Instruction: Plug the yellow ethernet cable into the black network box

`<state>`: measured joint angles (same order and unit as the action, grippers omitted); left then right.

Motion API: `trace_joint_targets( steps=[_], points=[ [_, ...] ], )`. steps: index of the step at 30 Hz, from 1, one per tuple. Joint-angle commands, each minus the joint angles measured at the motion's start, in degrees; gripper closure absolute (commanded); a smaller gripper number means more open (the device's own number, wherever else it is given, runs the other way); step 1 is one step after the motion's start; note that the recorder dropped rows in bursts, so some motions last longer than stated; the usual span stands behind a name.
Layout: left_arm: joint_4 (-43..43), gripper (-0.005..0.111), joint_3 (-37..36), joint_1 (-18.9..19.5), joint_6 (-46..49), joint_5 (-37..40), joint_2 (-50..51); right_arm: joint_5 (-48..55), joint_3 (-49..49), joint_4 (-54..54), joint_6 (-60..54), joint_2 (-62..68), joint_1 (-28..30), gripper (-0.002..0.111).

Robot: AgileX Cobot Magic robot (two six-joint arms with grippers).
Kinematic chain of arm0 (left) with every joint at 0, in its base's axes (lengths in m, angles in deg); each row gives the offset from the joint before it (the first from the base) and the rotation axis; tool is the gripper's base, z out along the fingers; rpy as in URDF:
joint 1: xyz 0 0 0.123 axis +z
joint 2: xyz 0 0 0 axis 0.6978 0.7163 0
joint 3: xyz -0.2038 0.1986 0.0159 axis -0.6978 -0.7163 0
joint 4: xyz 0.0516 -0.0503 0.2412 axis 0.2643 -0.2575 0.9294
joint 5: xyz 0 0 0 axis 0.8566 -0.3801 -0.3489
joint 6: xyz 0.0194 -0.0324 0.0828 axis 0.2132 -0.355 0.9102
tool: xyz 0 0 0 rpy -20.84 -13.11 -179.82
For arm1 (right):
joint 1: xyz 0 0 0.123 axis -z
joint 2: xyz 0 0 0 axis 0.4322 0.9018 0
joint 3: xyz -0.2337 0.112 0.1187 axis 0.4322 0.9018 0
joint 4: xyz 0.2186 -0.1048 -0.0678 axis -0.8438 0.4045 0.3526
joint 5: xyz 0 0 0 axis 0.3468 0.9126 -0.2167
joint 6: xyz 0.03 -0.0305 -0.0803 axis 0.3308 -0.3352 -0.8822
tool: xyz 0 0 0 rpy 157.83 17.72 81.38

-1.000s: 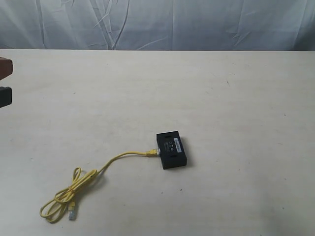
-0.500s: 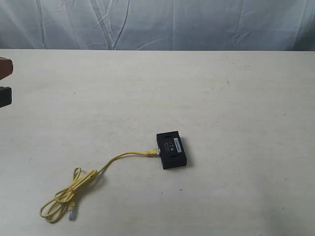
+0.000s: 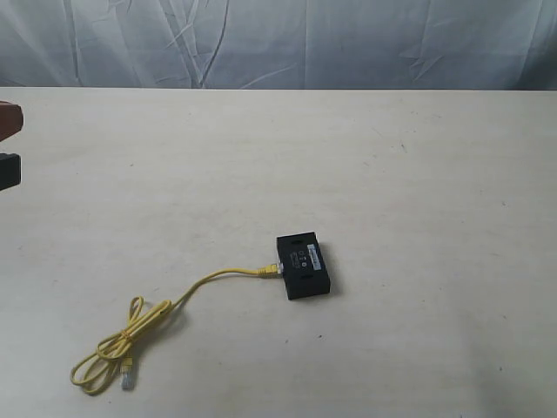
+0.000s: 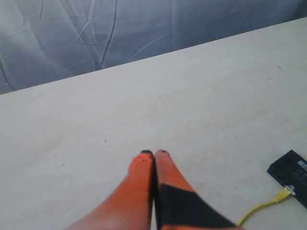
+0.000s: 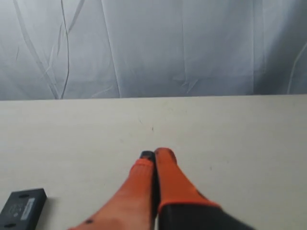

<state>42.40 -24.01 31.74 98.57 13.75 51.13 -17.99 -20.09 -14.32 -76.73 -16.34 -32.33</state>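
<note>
A pale table (image 3: pixel 418 174) stood before a wrinkly grey cloth (image 3: pixel 348 43). The black network box (image 3: pixel 305 266) lay just toward 6 o'clock from the table's middle. The yellow ethernet cable (image 3: pixel 235 271) met the box's 9 o'clock side, then ran toward 8 o'clock into loops. The left gripper (image 4: pixel 153 153) and right gripper (image 5: pixel 154 154) had their jaws pressed together, empty.

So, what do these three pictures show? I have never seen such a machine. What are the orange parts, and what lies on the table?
It is a robot with two arms, each ending in a gripper. One camera, off the arms, overlooks the table. Two cameras sit on the wrists: the orange parts are the left gripper and the right gripper, both shut, holding nothing. On the table lie a black network box and a yellow ethernet cable; one plug meets the box's side, the other lies free.
</note>
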Motion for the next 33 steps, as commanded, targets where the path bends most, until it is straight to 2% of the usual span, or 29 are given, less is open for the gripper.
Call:
trace_joint_targets(
  steps=[1,7,21,28,33],
  points=[
    [0.3,0.107,-0.4,0.3,0.0,-0.7,-0.5,-0.7,5.9,-1.2,-0.4,-0.5,-0.2,0.109],
    [0.3,0.107,-0.4,0.3,0.0,-0.7,-0.5,-3.3,11.3,-2.5,-0.4,-0.5,-1.4,0.109],
    [0.3,0.107,-0.4,0.3,0.0,-0.7,-0.5,-4.6,11.3,-2.8,-0.4,-0.5,-2.6,0.109],
    [0.3,0.107,-0.4,0.3,0.0,-0.7,-0.5,-4.6,11.3,-2.8,-0.4,-0.5,1.0,0.109],
    [0.3,0.107,-0.4,0.3,0.0,-0.7,-0.5,-4.5,11.3,-2.8,-0.4,-0.5,1.4,0.109]
  ],
)
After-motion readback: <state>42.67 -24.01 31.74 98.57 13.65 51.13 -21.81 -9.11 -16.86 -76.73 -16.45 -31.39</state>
